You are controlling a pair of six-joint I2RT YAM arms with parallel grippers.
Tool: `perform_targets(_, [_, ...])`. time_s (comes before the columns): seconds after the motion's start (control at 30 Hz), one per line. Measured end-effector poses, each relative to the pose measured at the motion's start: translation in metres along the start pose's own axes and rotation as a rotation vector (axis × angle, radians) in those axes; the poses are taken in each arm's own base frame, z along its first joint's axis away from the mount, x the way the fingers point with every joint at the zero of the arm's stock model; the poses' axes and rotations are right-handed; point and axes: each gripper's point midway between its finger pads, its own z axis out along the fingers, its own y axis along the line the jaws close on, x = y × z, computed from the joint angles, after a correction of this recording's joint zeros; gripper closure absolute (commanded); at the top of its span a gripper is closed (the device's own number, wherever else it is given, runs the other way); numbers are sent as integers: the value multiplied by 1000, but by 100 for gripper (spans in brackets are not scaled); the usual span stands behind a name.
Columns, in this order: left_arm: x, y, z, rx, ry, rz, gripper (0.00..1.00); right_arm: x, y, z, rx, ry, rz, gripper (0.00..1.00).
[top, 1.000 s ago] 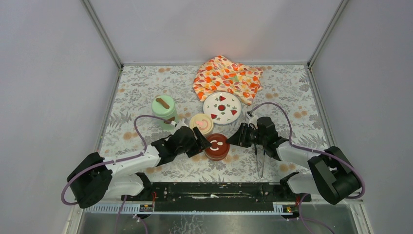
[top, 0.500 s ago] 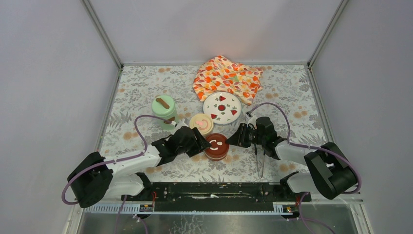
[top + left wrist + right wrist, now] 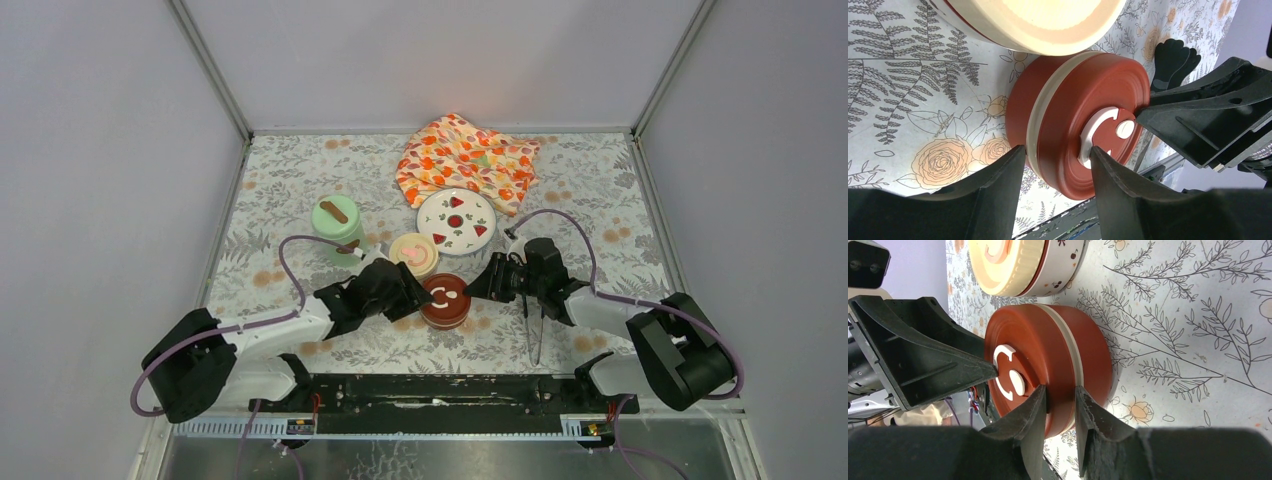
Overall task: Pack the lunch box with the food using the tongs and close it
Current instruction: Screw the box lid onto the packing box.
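Note:
The lunch box stands as three closed pots: a mint-green cylinder point(image 3: 337, 224), a cream-lidded bowl point(image 3: 413, 252) and a dark red-lidded bowl point(image 3: 444, 300). My left gripper point(image 3: 418, 290) comes at the red bowl from the left. In the left wrist view the left gripper point(image 3: 1057, 150) has one finger at the cream seam under the red lid point(image 3: 1083, 115) and the other on the lid's white handle. From the right, my right gripper point(image 3: 480, 287) pinches the same lid point(image 3: 1033, 355), and the right wrist view shows this gripper point(image 3: 1060, 389) narrow on the rim. The tongs point(image 3: 535, 325) lie under the right arm. No food shows.
A white plate point(image 3: 456, 221) with red fruit prints sits behind the bowls. The orange flower-patterned cloth point(image 3: 466, 160) lies bunched at the back. Grey walls close in the patterned table on three sides, and a black rail point(image 3: 430, 392) runs along the near edge.
The left jaws have narrowed onto the red lid. Both arms have stayed almost still at the red bowl, the right one shifting very slightly.

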Motion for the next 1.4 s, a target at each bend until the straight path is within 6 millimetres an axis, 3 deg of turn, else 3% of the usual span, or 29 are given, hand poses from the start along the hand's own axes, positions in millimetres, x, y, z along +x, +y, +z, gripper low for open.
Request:
perform_targets(0.23, [0,-2,2,1,2,2,46,-1,-1,0,13,9,-3,66])
perform_targets(0.57, [-5,1,-1,-36,-14,22,36,-13,4,-6,61,0,-49,46])
perform_targets(0.93, [-25,-22,-11,-50,-67,106,35,-35,16,-14,105,-32,-135,50])
perform_targets(1.17, [-17,-1,4,-139,-28,144,43,-19,7,-1,159,54,-157,57])
perform_targets(1.4, [-19,-6,10,-145,-25,167,56,-8,-1,8,241,105,-205,60])
